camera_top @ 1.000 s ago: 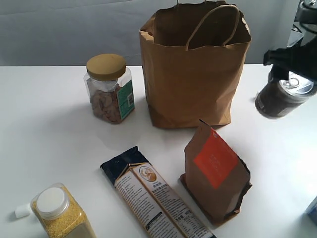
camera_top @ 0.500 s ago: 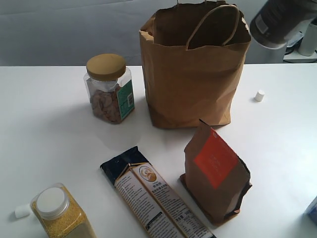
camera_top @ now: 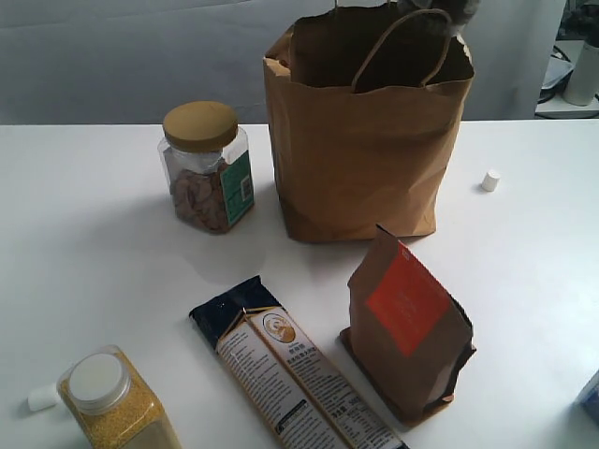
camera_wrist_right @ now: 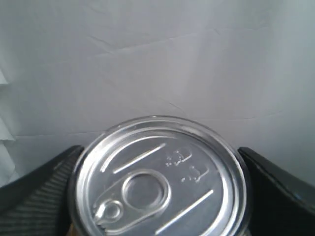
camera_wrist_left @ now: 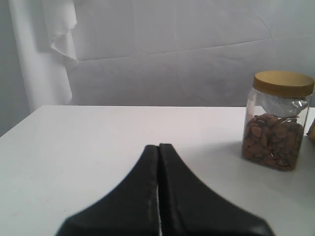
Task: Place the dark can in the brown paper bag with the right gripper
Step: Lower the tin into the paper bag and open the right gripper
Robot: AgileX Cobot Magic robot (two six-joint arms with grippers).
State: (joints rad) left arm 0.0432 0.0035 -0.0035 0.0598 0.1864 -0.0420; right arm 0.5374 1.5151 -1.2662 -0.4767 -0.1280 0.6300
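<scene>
The dark can (camera_wrist_right: 160, 182) fills the right wrist view with its shiny silver pull-tab top, and my right gripper (camera_wrist_right: 160, 189) is shut on it, one black finger on each side. In the exterior view only a blurred grey bit of the can (camera_top: 452, 9) shows at the top edge, just above the open mouth of the brown paper bag (camera_top: 365, 150). The bag stands upright at the back centre of the white table, its loop handle raised. My left gripper (camera_wrist_left: 158, 148) is shut on nothing, low over the table.
A gold-lidded jar of nuts (camera_top: 206, 168) stands left of the bag. In front are a brown pouch with an orange label (camera_top: 407, 327), a long flat packet (camera_top: 290, 374) and a bottle of yellow grains (camera_top: 112, 402). A small white cap (camera_top: 490, 180) lies right of the bag.
The right gripper has carried the can up from the right side of the table and leftward, to just above the bag's mouth. The left gripper shows no earlier frame.
</scene>
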